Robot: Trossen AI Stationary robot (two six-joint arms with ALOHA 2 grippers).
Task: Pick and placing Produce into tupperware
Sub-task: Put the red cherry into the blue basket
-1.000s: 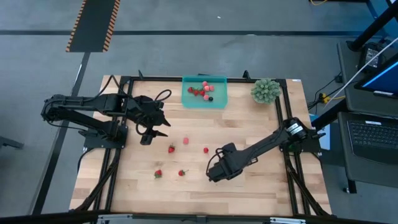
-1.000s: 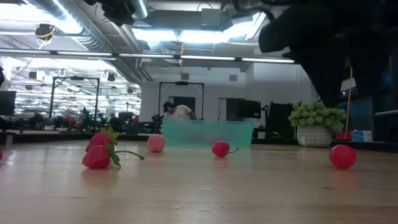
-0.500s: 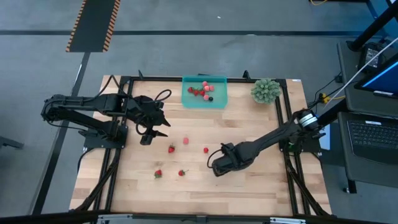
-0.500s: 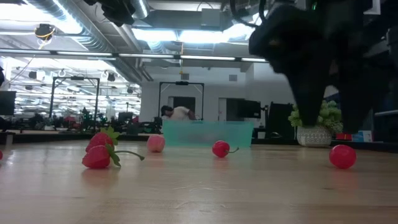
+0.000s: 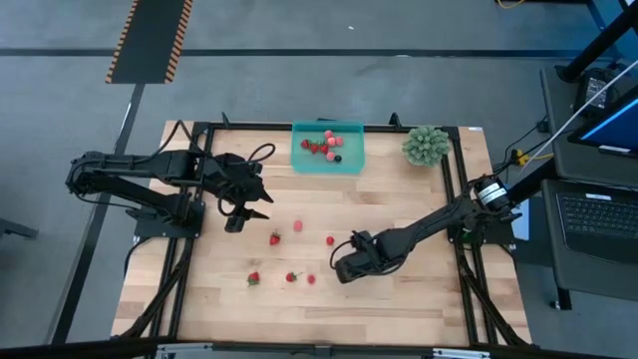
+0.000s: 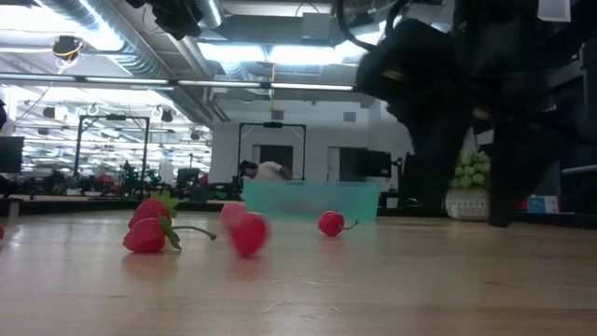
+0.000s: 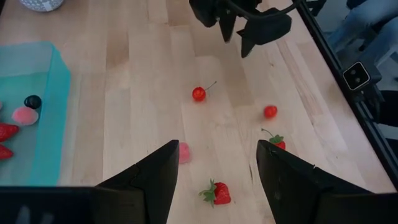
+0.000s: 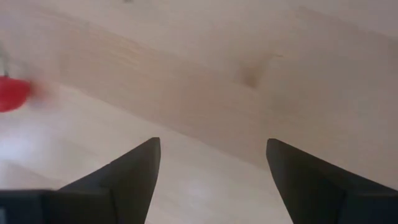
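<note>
The teal tupperware [image 5: 327,148] stands at the table's far edge with several red and pink pieces and a dark berry in it. Loose produce lies mid-table: a strawberry [image 5: 275,238], a pink piece [image 5: 297,226], a cherry [image 5: 330,239], two strawberries [image 5: 253,278] [image 5: 291,276] and a round red piece [image 5: 311,279], blurred in the low view [image 6: 248,233]. My right gripper [image 5: 339,271] [image 8: 211,180] points steeply down just right of that red piece, open, with bare wood between its fingers. My left gripper [image 5: 254,204] [image 7: 217,171] hangs open above the table's left part.
A spiky green plant ball [image 5: 427,145] sits in a pot at the far right corner. A black frame [image 5: 199,130] runs along the table's edges. Bare wood lies along the near edge and the right half.
My right gripper has come down toward the table and tipped to point more steeply down, staying open. The round red piece that lay by it has rolled toward the table's left edge and now lies clear of the gripper, near the two strawberries.
</note>
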